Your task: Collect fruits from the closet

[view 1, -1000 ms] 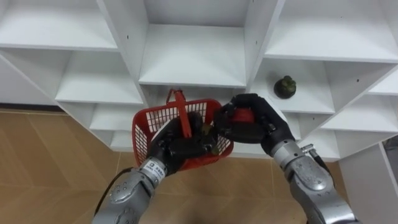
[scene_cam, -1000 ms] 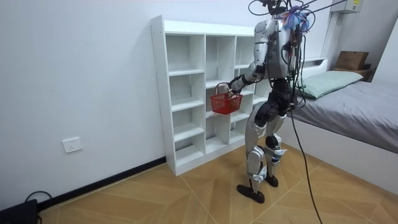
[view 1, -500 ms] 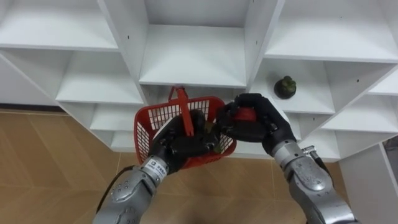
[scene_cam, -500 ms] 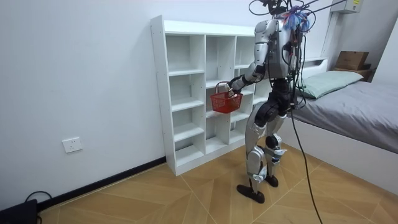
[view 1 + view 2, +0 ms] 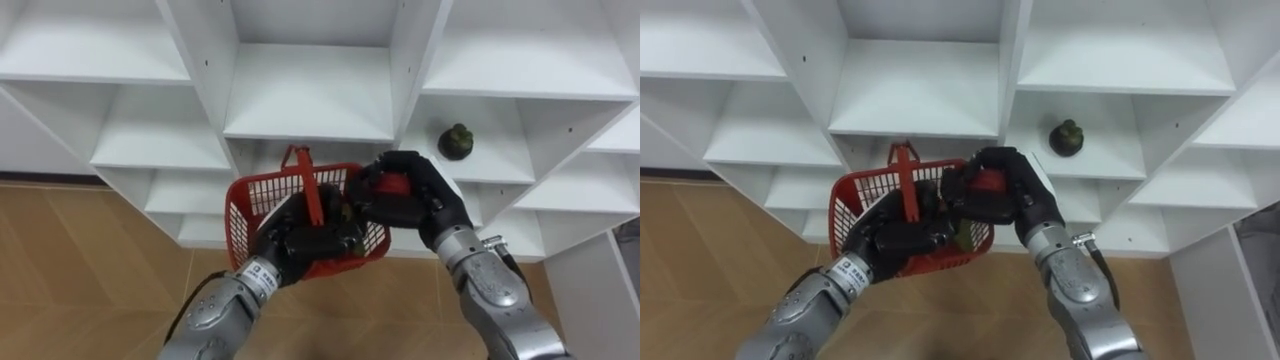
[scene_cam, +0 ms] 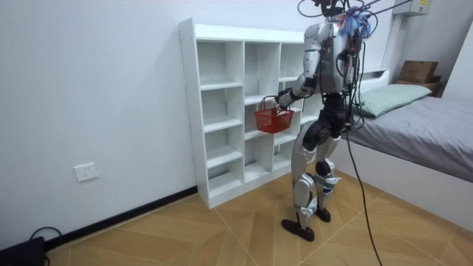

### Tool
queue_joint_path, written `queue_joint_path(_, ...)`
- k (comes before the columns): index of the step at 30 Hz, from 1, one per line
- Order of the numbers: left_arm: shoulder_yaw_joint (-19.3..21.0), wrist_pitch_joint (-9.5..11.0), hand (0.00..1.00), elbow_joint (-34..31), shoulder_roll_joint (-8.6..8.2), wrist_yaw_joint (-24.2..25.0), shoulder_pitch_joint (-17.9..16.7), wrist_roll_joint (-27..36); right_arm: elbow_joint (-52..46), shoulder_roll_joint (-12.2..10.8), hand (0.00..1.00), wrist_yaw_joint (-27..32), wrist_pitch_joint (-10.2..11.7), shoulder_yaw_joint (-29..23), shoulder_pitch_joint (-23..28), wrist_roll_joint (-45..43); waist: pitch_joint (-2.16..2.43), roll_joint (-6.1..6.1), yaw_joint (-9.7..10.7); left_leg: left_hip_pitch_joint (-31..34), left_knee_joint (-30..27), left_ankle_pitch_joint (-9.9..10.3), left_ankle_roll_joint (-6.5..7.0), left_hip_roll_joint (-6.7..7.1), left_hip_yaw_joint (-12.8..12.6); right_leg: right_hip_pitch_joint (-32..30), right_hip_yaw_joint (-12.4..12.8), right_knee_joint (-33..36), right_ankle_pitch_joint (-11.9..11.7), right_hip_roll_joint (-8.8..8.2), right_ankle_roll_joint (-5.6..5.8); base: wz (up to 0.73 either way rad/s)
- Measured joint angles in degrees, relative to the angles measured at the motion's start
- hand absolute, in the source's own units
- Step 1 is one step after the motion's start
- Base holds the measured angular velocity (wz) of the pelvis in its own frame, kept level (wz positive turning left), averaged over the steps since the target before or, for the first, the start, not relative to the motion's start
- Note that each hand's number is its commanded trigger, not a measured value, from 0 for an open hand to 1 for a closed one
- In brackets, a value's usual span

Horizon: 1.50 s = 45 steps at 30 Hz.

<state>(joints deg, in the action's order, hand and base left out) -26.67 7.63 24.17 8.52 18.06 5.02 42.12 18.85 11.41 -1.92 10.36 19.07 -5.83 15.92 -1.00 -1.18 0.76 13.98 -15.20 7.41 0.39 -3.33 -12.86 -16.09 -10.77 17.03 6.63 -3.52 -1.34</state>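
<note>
While left hand (image 5: 298, 240) grips basket (image 5: 246, 210) handle | right hand (image 5: 428, 200) clasps red fruit (image 5: 392, 185) above it | room view: robot faces closet (image 6: 188, 111)

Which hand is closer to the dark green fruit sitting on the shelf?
Right. The right hand, curled round a red fruit, is just below and left of the dark green fruit; the left hand holds the red basket further left and lower.

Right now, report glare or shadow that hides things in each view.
Left eye view: even light, no glare on white shelves; the red basket is dim inside behind the left hand and right hand gripping red fruit. Room view: lower compartments shaded, basket clear.
</note>
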Motion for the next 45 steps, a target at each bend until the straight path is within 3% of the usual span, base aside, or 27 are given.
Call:
queue_joint_path(4, 0.00, 0.02, 1.00, 0.00, 0.01, 0.10, -0.07, -0.01, 0.00, -0.15, 1.00, 0.07, 0.00, -0.01, 0.00, 0.01, -0.10, -0.13, -0.80, -0.80, 0.80, 0.00, -0.01, -0.01, -0.94, 0.00, 1.17, -0.21, 0.00, 0.25, 0.00, -0.13)
queue_joint_path(22, 0.00, 0.03, 1.00, 0.01, -0.02, 0.55, -0.38, 0.44, -0.01, -0.84, 1.00, 0.52, 0.00, 0.00, -0.01, -0.24, -0.30, -0.45, -1.03, -0.96, 1.76, -0.02, -0.06, 0.05, -1.12, 0.37, 0.93, -1.07, 0.09, 0.33, 0.17, 0.00)
queue_joint_path(23, 0.00, 0.03, 1.00, 0.01, -0.03, 0.55, -0.39, 0.66, -0.01, -0.90, 0.75, 0.52, 0.00, -0.03, -0.01, -0.31, -0.30, -0.44, -1.02, -0.96, 1.76, -0.02, -0.06, 0.05, -1.12, 0.38, 0.91, -1.07, 0.09, 0.32, 0.17, 0.00)
queue_joint_path(24, -0.02, 0.03, 1.00, 0.00, -0.04, 0.56, -0.40, 1.05, -0.01, -0.98, 0.59, 0.50, 0.00, -0.03, -0.01, -0.32, -0.30, -0.45, -0.96, -0.95, 1.75, -0.02, -0.06, 0.05, -1.12, 0.37, 0.84, -1.04, 0.09, 0.29, 0.17, 0.00)
queue_joint_path(25, -0.02, 0.03, 1.00, 0.00, -0.04, 0.57, -0.40, 1.08, -0.01, -0.99, 0.12, 0.48, 0.00, -0.04, -0.01, -0.32, -0.30, -0.45, -0.96, -0.95, 1.74, -0.02, -0.06, 0.06, -1.12, 0.37, 0.82, -1.04, 0.09, 0.28, 0.17, 0.00)
queue_joint_path(26, -0.02, 0.03, 1.00, 0.00, -0.06, 0.59, -0.40, 1.11, -0.01, -0.99, 0.00, 0.45, 0.00, -0.03, -0.02, -0.32, -0.30, -0.44, -0.96, -0.93, 1.72, -0.02, -0.06, 0.06, -1.10, 0.37, 0.77, -1.03, 0.09, 0.24, 0.17, 0.00)
queue_joint_path(35, 0.04, 0.04, 1.00, -0.15, -1.20, 1.27, -0.43, 3.04, -1.36, -1.75, 0.00, 0.46, 0.10, -1.23, -0.02, 1.69, -0.27, -0.41, -0.92, -0.73, 1.50, -0.01, -0.06, 0.08, -0.76, 0.30, 0.62, -0.84, 0.10, 0.10, 0.17, 0.00)
queue_joint_path(45, 0.03, 0.33, 1.00, -1.35, -1.29, 1.95, -0.42, 7.00, -1.48, -3.09, 0.00, 0.45, 2.08, -1.28, -0.03, 7.67, -0.28, -0.43, -0.68, -1.43, 1.38, 0.00, -0.07, 0.05, -0.63, 1.11, 0.83, -1.03, 0.09, 0.21, 0.17, 0.00)
